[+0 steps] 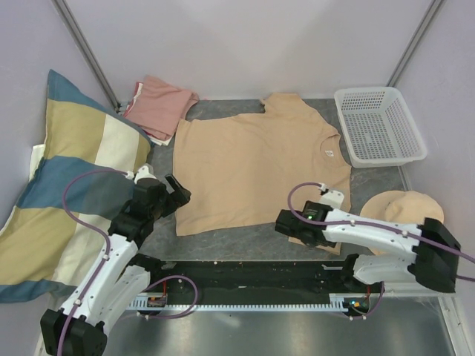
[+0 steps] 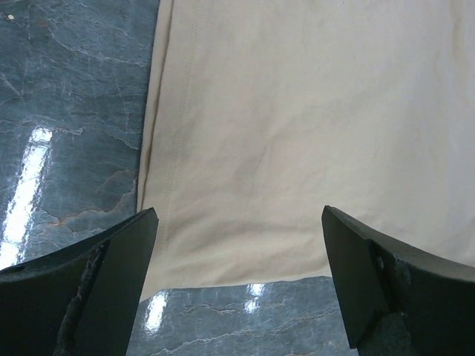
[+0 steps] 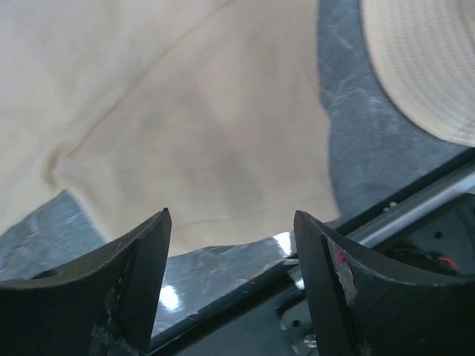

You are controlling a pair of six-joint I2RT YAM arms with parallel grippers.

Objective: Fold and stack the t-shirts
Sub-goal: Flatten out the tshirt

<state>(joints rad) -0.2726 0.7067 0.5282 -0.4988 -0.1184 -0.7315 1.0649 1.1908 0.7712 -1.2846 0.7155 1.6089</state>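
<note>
Tan t-shirt (image 1: 256,167) lies spread flat on the grey marbled table (image 1: 375,185), neck toward the right, hem toward the left. The small white neck label (image 1: 327,151) shows only in the top view, and its print is too small to read. Pink t-shirt (image 1: 159,107) sits folded at the back left, just beside the striped pillow (image 1: 67,200). White mesh basket (image 1: 378,126) stands at the back right, with the round beige hat (image 1: 404,208) in front of it. Left gripper (image 1: 178,194) hovers at the tan shirt's near-left hem corner with its fingers wide apart and nothing between them. The left wrist view adds the hem stitching and the side seam, which the top view does not resolve. Right gripper (image 1: 284,224) sits low over the near sleeve, fingers apart and not closed on cloth. The right wrist view shows the sleeve edge, the woven texture of the hat brim and the metal rail at the table's near edge.
</note>
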